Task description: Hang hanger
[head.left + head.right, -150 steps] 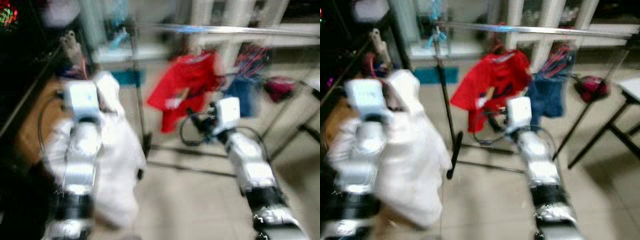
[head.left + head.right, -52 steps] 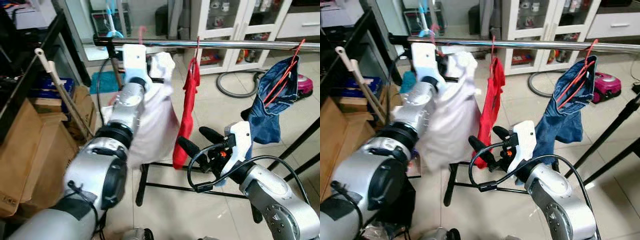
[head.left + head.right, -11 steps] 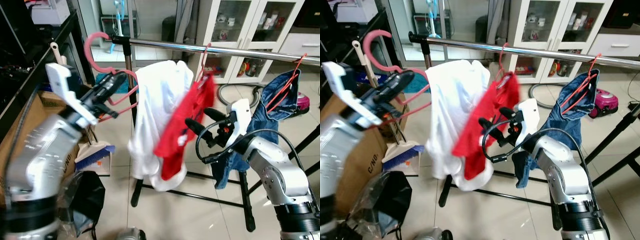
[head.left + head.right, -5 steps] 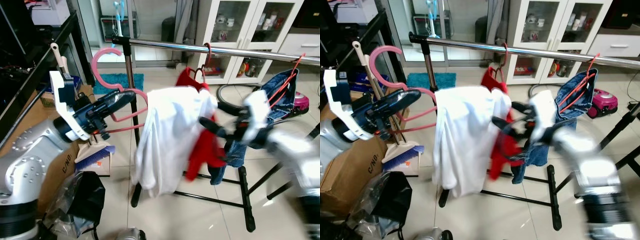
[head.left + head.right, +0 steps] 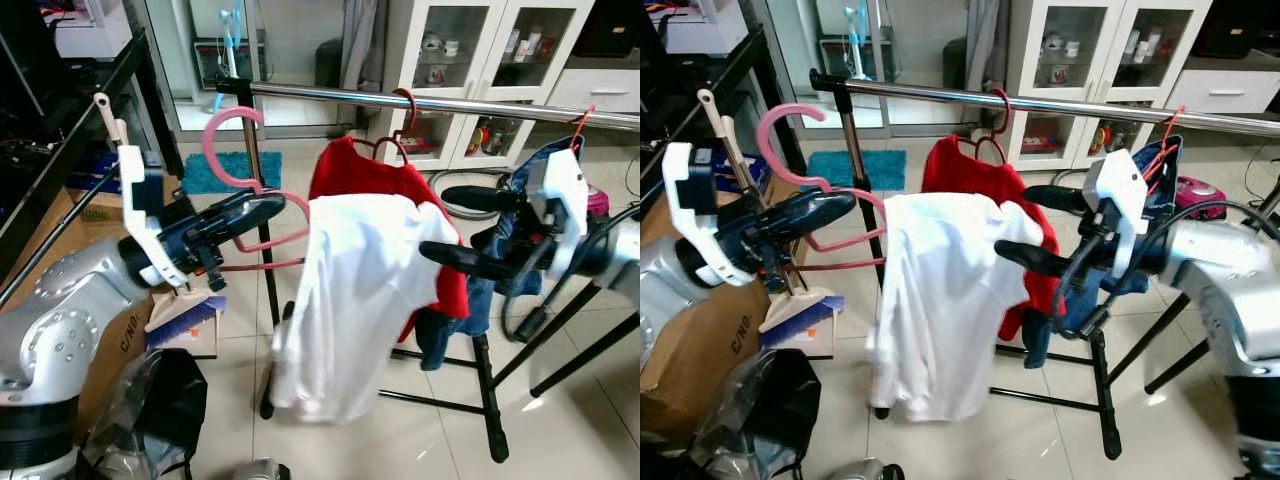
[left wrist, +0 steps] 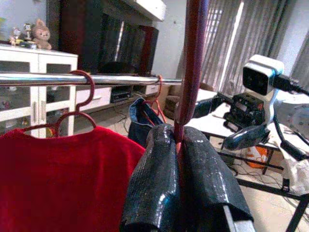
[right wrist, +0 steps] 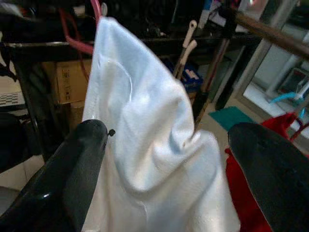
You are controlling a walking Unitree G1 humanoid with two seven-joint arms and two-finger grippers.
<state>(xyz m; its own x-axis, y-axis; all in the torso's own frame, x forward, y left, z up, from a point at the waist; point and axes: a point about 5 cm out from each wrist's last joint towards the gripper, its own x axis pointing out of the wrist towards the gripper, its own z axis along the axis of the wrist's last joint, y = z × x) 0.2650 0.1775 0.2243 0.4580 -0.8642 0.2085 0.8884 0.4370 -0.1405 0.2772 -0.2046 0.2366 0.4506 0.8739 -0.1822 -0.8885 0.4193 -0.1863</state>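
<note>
A pink hanger [image 5: 232, 165] carries a white shirt [image 5: 360, 300] on its right end. My left gripper [image 5: 262, 208] is shut on the hanger's neck, and the wrist view has both fingers [image 6: 154, 179] pinching the rod. The hanger's hook floats beside the upright post, just below the left end of the steel rail [image 5: 480, 105]. On that rail hang a red shirt [image 5: 350, 170] and blue jeans [image 5: 515, 205], each on a red hanger. My right gripper [image 5: 436, 222] is open, its fingers reaching to either side of the white shirt's shoulder [image 7: 145, 145].
The rack's post [image 5: 255, 150] and black floor legs [image 5: 490, 400] stand in front of me. At left are a black shelf [image 5: 90, 130], a cardboard box [image 5: 85, 310], a brush [image 5: 185, 310] and a black bag [image 5: 160, 400]. White cabinets [image 5: 480, 50] line the back.
My right arm has swung to the right and stopped blurring, its fingers now spread at the white shirt. The shirt has swung right. The left gripper and pink hanger rose slightly.
</note>
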